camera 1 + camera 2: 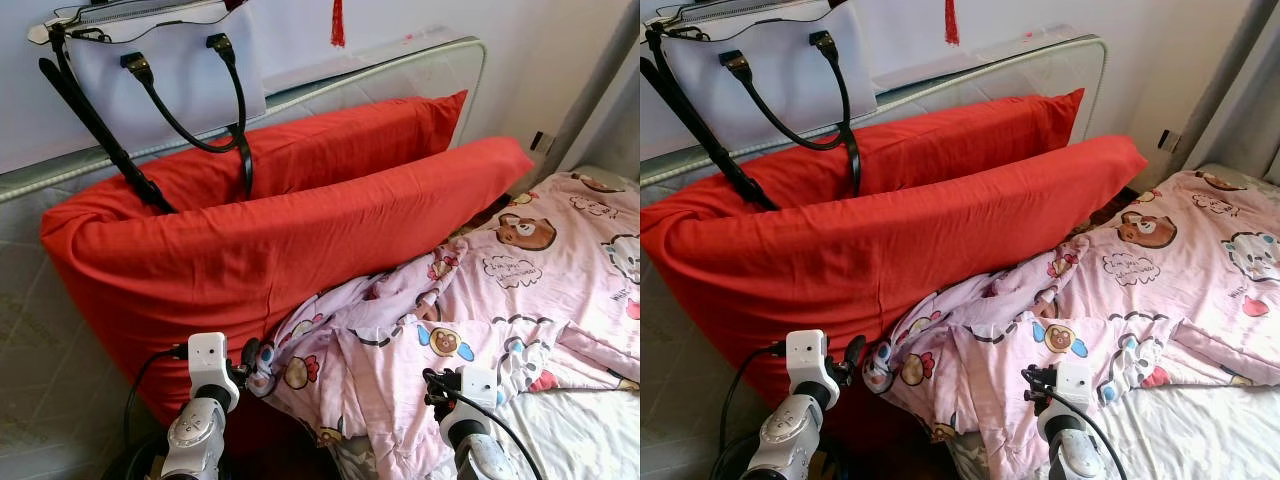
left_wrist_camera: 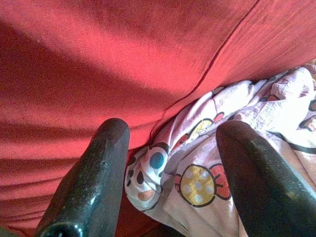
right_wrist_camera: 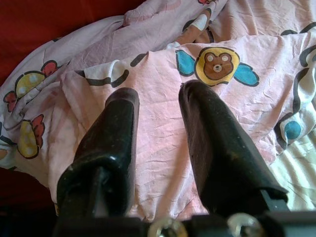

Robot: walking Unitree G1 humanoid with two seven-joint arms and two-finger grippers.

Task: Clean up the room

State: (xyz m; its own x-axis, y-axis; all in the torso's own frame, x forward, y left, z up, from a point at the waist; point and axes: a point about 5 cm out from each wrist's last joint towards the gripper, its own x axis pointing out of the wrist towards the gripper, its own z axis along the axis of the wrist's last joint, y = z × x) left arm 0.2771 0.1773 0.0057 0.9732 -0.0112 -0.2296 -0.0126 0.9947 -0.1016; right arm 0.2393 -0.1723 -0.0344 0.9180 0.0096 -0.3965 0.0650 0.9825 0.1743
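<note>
1. Head views: the step in hand looks like taking up the rumpled pink blanket (image 1: 470, 300) to straighten the bed. Both arms are raised low in front, wrists pointing forward. The left gripper (image 1: 248, 358) sits at the blanket's bunched corner, right against the big red pillow (image 1: 250, 230); the right gripper (image 1: 1035, 383) hovers over the fold nearer the middle. A white handbag (image 1: 150, 70) rests beyond both, at the top edge of the upright mattress.

2. Left wrist view: the jaws stand wide apart. The blanket's printed corner (image 2: 187, 173) lies between the fingers (image 2: 94, 173), and red pillow fabric fills the space ahead of them. Next, I judge, they must push forward slightly and close on cloth only, not on the pillowcase.

3. Right wrist view: the jaws are parted narrowly, with flat blanket between and ahead of the fingers (image 3: 217, 148). Whether the tips touch the cloth is hard to tell. A grip here probably calls for pressing down to gather a pinch.
</note>
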